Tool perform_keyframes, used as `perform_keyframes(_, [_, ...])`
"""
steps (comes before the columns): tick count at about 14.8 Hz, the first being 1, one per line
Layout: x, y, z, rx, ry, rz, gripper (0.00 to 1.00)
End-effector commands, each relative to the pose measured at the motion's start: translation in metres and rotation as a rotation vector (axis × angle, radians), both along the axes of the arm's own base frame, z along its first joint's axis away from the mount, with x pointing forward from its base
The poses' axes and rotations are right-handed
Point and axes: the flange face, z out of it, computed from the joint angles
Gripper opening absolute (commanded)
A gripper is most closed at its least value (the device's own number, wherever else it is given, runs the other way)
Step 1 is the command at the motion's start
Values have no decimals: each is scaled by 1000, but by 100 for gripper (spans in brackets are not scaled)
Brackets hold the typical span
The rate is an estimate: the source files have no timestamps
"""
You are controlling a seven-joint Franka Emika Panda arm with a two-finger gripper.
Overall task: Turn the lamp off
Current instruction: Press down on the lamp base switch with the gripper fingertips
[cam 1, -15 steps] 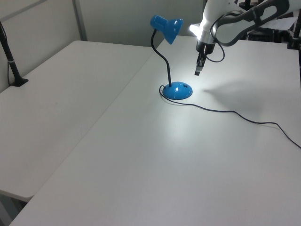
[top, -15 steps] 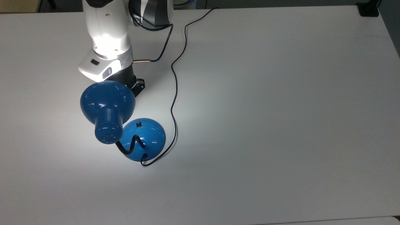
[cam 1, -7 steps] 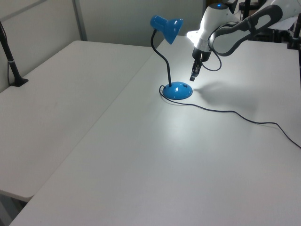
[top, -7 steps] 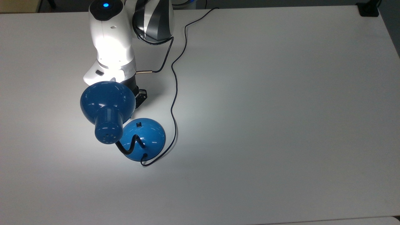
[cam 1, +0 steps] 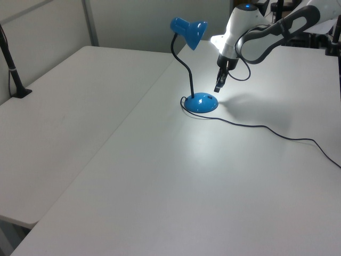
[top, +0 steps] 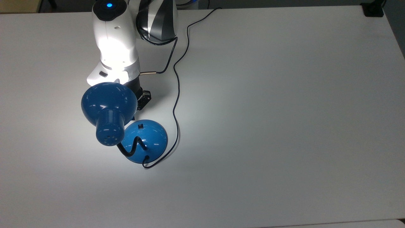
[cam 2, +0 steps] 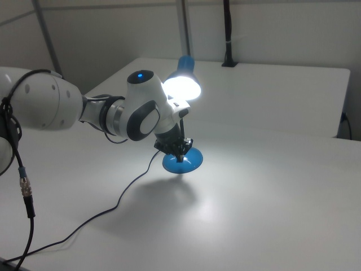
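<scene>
The lamp (top: 126, 126) is lit and stands on the desk (top: 284, 126), nearer the top view's left edge. The gripper (cam 1: 218, 87) hangs just above the base's switch (top: 140, 126); it is fully closed. Risk: an off-centre press slides off the glossy dome or shoves the base. The gooseneck rises upright; the shade faces the arm.

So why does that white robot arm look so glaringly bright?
The lamp is on: in the right view its shade glows white; in the top view it washes out the arm beside it; in the left view a bright pool lies on the table.
</scene>
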Motion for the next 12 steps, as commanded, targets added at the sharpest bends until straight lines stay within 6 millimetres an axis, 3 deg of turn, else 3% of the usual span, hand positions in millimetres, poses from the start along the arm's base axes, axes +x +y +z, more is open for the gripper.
perform_keyframes(1, [-1, 2, 4, -2, -20, 10, 0])
perform_keyframes(12, [6, 13, -11, 14, -47, 18, 0])
